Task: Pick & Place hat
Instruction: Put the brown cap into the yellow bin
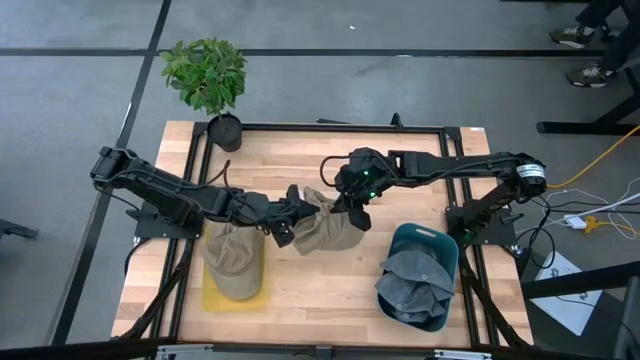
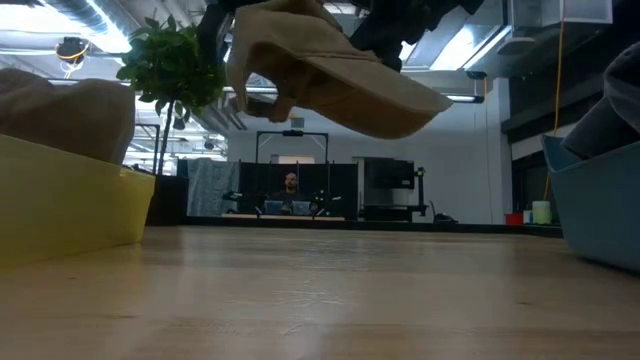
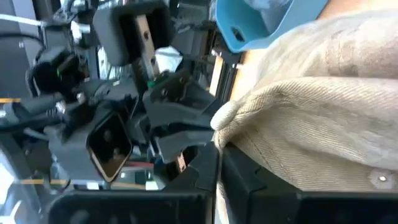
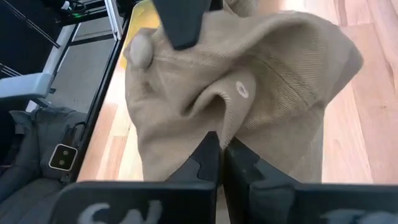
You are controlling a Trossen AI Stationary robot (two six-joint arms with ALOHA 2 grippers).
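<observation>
Above surface point(image 1: 330, 290): tan hat point(image 1: 335, 228) aloft, clamped by left tool point(image 1: 297, 207) and right tool point(image 1: 345, 205).
Room: grey floor point(image 1: 80, 90), potted plant point(image 1: 207, 75).

The hat point(image 1: 330, 232) pinched between the left hand point(image 1: 297, 203) and the right hand point(image 1: 345, 205), both black, is tan. Beside the left hand, a khaki hat point(image 1: 232, 262) lies in a yellow tray point(image 1: 210, 296). Near the right hand, a grey-blue hat point(image 1: 412, 285) fills a teal bin point(image 1: 430, 240). The surface point(image 1: 320, 290) is pale wood.
</observation>
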